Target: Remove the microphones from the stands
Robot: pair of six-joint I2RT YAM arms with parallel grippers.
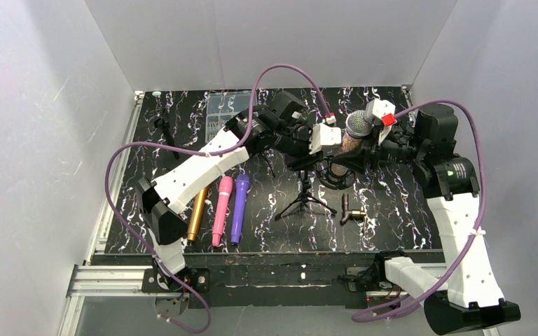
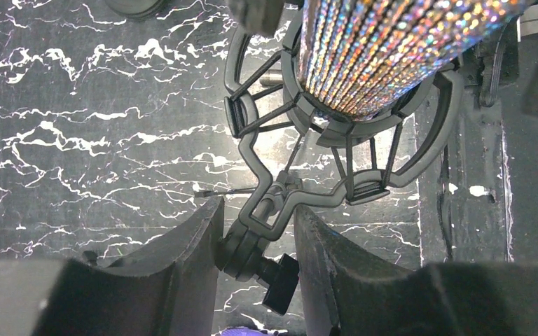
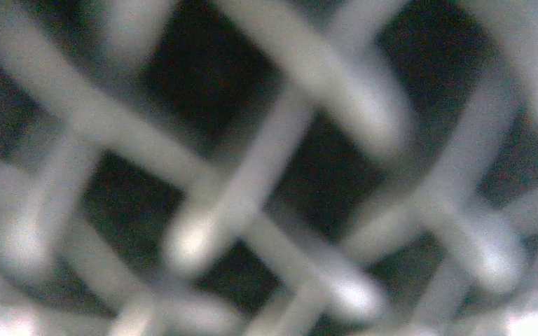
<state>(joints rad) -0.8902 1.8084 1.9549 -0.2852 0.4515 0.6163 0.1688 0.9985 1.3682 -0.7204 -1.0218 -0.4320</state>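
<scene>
A microphone [image 1: 354, 133] with a glittery body [image 2: 385, 49] and a silver mesh head sits tilted in the black shock mount [image 2: 343, 136] of a small tripod stand [image 1: 305, 199]. My left gripper [image 2: 256, 234] is shut on the stand's swivel joint [image 2: 249, 245] just below the mount, and it shows in the top view as the left gripper [image 1: 328, 157]. My right gripper [image 1: 368, 127] reaches in from the right and has its fingers at the microphone's body, below the head. The blurred mesh [image 3: 266, 168] fills the whole right wrist view and hides that gripper's fingers.
A gold microphone [image 1: 197, 213], a pink one [image 1: 222, 210] and a purple one [image 1: 239, 206] lie side by side at the front left. A black and brass adapter [image 1: 352, 212] lies right of the tripod. A clear plastic box [image 1: 224, 105] sits at the back.
</scene>
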